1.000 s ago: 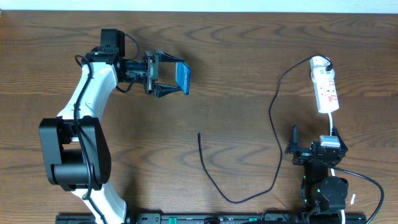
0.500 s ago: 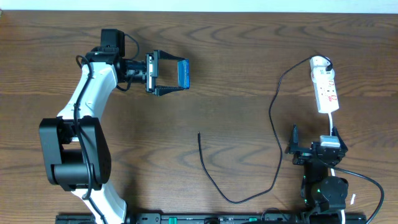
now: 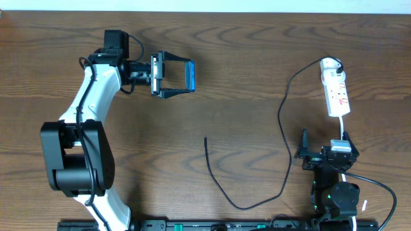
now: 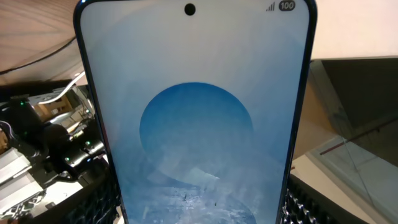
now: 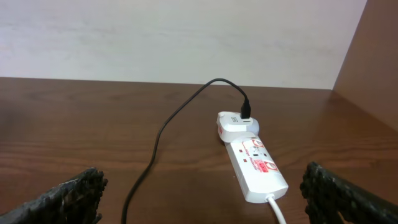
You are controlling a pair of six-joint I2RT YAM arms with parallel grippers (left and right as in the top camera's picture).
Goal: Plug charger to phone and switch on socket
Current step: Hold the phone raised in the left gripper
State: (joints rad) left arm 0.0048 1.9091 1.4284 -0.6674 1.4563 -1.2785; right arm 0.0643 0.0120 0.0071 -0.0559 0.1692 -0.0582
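Observation:
My left gripper [image 3: 182, 77] is shut on the phone [image 3: 189, 76] and holds it on edge above the table at the back left. In the left wrist view the phone's blue screen [image 4: 196, 124] fills the frame between my fingers. The charger cable [image 3: 282, 131] runs from the adapter in the socket [image 3: 336, 90] at the right and curves down. Its free plug tip [image 3: 205, 138] lies on the table's middle. My right gripper [image 3: 323, 154] is open and empty near the front right edge. The socket [image 5: 255, 162] and cable [image 5: 155, 146] lie ahead of it.
The socket's white cord [image 3: 342, 128] runs toward my right arm. A pale wall [image 5: 186, 37] stands behind the table. The left arm's base [image 3: 135, 228] stands at the front left.
My left gripper has turned its wrist, so the phone went from tilted to on edge. It has stayed still for the last half second. The right arm has not moved.

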